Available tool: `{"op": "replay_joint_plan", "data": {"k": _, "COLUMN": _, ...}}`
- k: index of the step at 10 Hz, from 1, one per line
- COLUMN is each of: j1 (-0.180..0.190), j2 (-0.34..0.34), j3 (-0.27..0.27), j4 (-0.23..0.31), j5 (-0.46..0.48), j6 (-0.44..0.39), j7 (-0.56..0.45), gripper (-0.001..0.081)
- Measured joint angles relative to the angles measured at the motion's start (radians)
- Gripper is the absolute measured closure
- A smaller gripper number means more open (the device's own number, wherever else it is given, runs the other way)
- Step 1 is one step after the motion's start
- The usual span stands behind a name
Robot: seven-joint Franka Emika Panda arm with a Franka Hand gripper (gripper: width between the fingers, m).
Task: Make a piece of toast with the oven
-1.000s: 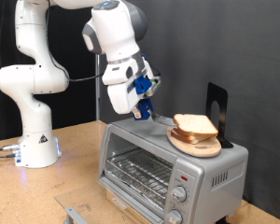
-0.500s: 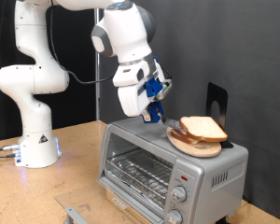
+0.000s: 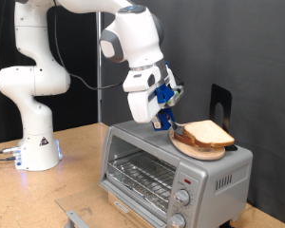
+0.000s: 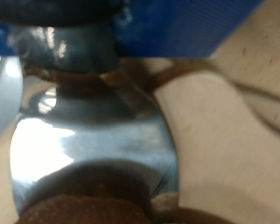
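Bench (image 3: 81, 166) of pale wood carries our white arm's base at the exterior view's left and the boxy silver-grey toaster oven (image 3: 171, 171) at its right. Above the oven roof we see our blue-fingered claw (image 3: 168, 120) at the pale tan toast slice (image 3: 207, 134) stacked on a round wooden plate (image 3: 195, 149); it is clenched on a metal spatula.

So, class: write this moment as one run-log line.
hand: at bread stack on oven top | grip: closed on spatula | oven door: open | rack: bare
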Motion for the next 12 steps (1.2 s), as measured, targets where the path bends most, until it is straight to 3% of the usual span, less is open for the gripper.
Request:
{"op": "replay_joint_plan", "data": {"k": 1, "j1": 0.001, "j2": 0.008, "j3": 0.003, "j4": -0.003, "j5": 0.015, "j6": 0.046, "j7": -0.002, "gripper": 0.0414}}
{"op": "replay_joint_plan", "data": {"k": 3, "j1": 0.006, "j2": 0.017, "j3": 0.019, "j4": -0.030, "j5": 0.146, "j6": 0.217, "j7": -0.088, "gripper": 0.0414}}
{"op": "replay_joint_plan", "data": {"k": 5, "j1": 0.010, "j2": 0.016, "j3": 0.025, "j4": -0.048, "j5": 0.262, "j6": 0.289, "j7": -0.191, "gripper": 0.0414}}
{"op": "replay_joint_plan", "data": {"k": 9, "j1": 0.003, "j2": -0.015, "j3": 0.010, "j4": -0.069, "j5": 0.336, "j6": 0.256, "j7": -0.306, "gripper": 0.0414}}
{"op": "replay_joint_plan", "data": {"k": 12, "j1": -0.006, "j2": -0.108, "j3": -0.051, "j4": -0.100, "j5": 0.415, "j6": 0.071, "j7": -0.437, "gripper": 0.0414}}
